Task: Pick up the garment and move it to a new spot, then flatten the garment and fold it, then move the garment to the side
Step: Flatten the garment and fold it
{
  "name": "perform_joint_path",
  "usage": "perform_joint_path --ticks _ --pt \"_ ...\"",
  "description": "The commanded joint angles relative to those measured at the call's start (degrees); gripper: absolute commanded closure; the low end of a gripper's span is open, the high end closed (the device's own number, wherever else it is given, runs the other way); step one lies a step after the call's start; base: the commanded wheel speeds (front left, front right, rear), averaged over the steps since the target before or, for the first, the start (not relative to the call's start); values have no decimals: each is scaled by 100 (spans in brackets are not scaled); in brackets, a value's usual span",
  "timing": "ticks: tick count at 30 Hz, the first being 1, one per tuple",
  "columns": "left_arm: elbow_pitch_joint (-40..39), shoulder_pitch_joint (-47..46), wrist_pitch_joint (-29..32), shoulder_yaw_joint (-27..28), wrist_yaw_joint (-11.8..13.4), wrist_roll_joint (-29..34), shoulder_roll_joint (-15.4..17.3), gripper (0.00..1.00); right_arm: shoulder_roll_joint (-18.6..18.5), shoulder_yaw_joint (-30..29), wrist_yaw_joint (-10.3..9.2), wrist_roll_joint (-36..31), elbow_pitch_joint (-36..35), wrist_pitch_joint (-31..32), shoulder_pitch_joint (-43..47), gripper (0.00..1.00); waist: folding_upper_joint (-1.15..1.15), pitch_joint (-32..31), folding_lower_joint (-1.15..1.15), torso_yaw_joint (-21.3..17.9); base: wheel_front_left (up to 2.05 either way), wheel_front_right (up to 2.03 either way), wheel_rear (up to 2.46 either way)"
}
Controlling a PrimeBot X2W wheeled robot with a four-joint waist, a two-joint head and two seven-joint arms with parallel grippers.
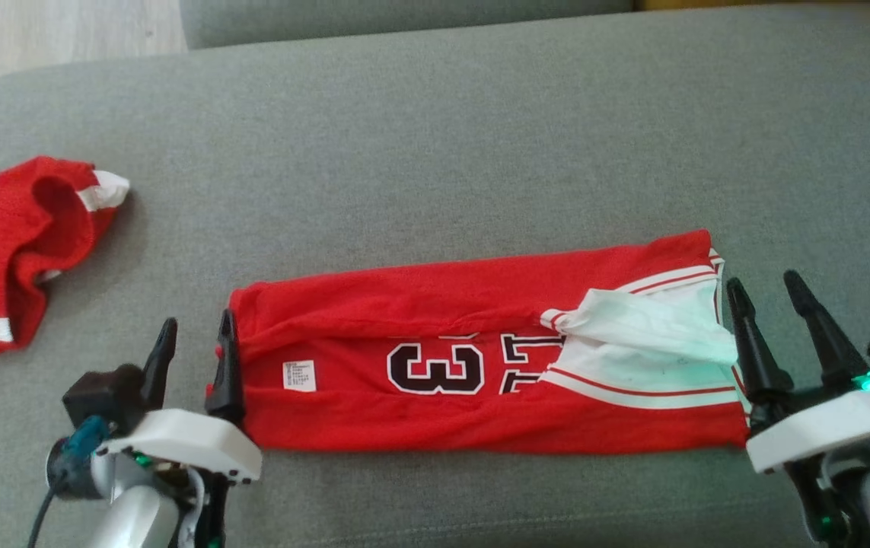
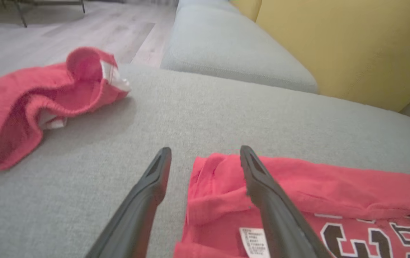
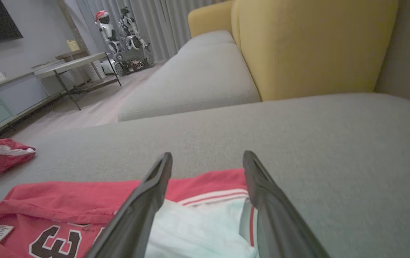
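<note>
Garment [image 1: 435, 320] folded, long axis left-right | left tool [image 1: 198, 321] apart | right tool [image 1: 763, 280] apart

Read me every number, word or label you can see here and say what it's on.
"3": black, white-edged numeral on the folded red jersey.
Beside it, a second black character, half hidden by a fold: cannot tell.
The small white label on the jersey: print too small to read.
</note>
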Motion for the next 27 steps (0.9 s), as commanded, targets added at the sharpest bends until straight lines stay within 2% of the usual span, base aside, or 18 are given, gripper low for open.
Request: perform_joint_path --ticks 1,10,27 --pt "-277 -113 -98 201 63 130 64 0 5 19 -4 -209 -293 29 36 0 0 -72 0 25 0 0 0" --pt "-587 273 -116 195 193 716 13 0 429 -116 -4 -848 -638 255 392 0 0 -330 0 28 0 0 0" --pt "-594 333 -118 191 168 992 36 0 512 -160 -4 -948 -557 275 402 0 0 -346 0 51 0 0 0"
